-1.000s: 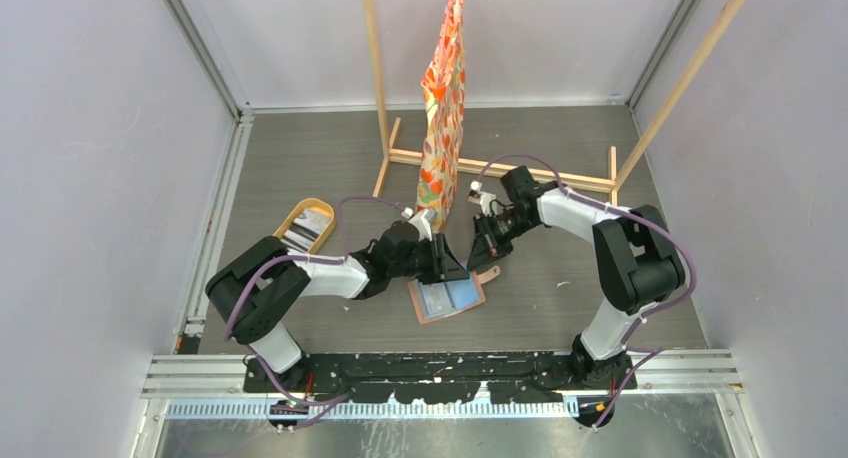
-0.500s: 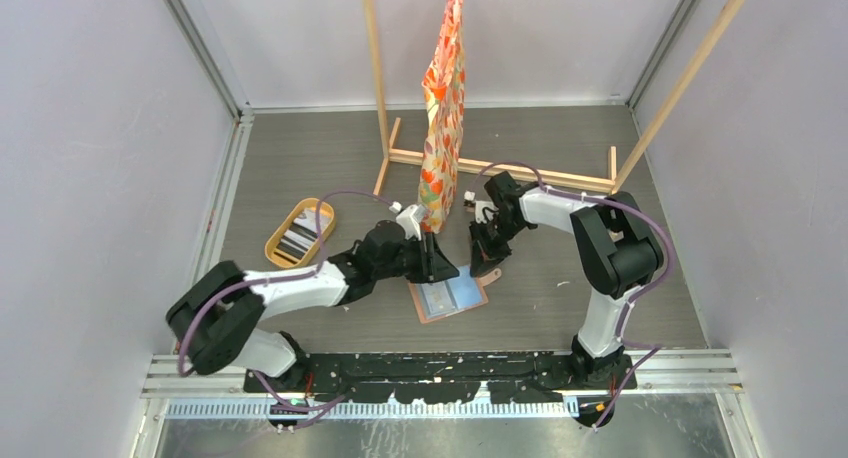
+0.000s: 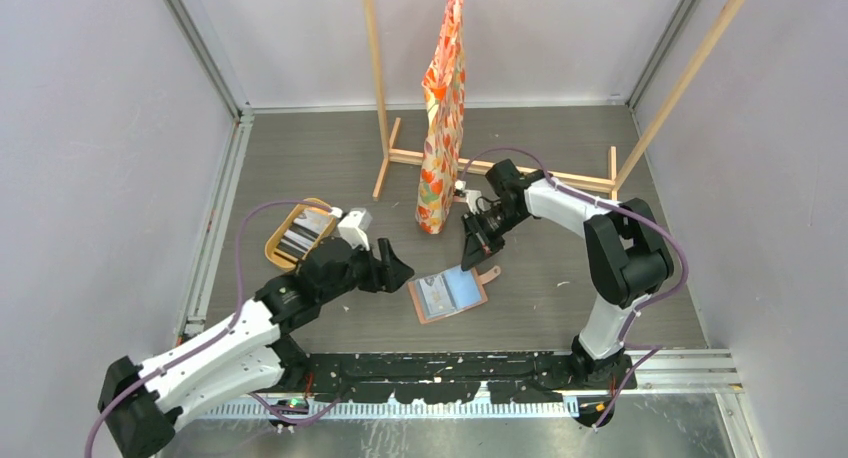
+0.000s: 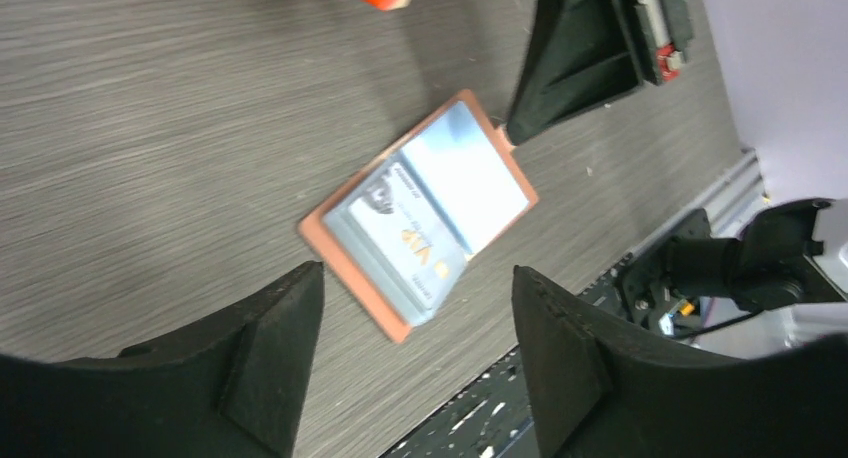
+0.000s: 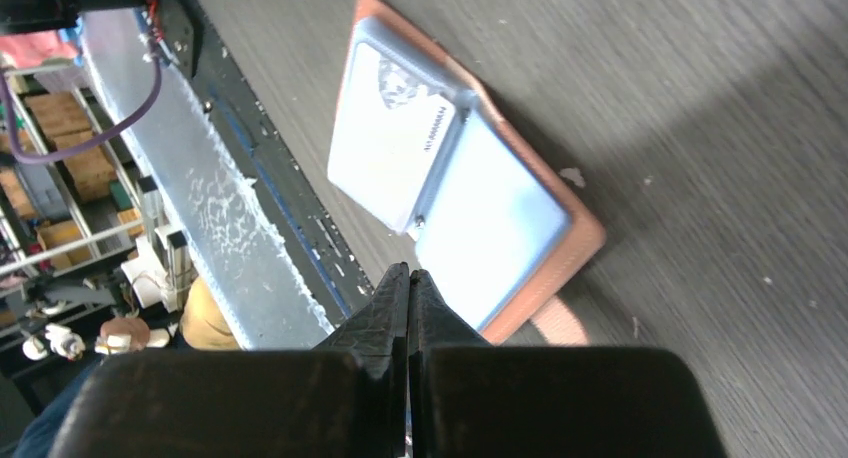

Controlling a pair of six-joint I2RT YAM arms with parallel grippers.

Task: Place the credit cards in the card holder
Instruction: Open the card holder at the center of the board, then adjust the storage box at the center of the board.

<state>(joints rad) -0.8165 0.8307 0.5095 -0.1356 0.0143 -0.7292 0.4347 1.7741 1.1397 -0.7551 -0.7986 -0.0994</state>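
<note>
Top external view: small salmon-brown leather fold-over card holder (image 3: 448,294), lying open on the grey wood-grain bench (image 3: 560,288) between the arms, one light plastic credit card (image 4: 405,240) seated in its grey-blue left pocket. We list further dark and light cards (image 3: 302,234) in the oval yellow-rimmed wooden tray (image 3: 272,242), well apart, so we judge the task begun but mostly outstanding. We record the left tool (image 3: 397,274) spread and empty beside the holder, the right tool (image 5: 408,278) pressed together, empty, near its tab edge.
</note>
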